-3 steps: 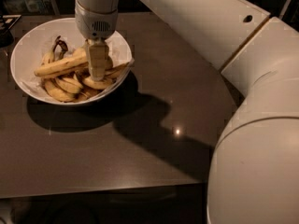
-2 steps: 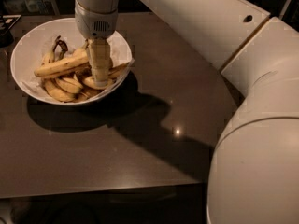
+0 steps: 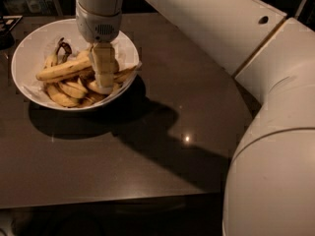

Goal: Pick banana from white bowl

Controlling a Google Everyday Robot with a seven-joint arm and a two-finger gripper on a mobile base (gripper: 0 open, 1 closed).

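The white bowl stands on the dark table at the far left and holds several yellow bananas on crumpled white paper. The long, nearly straight banana lies across the top of the pile, pointing left to right. My gripper reaches straight down over the right half of the bowl, at the right end of that banana and above the pile. The banana's right end is hidden behind the gripper. Shorter curved bananas lie below it.
The dark glossy table extends to the right and front of the bowl. My white arm crosses the upper right, and its large lower segment fills the right foreground. Dark objects sit at the far left edge.
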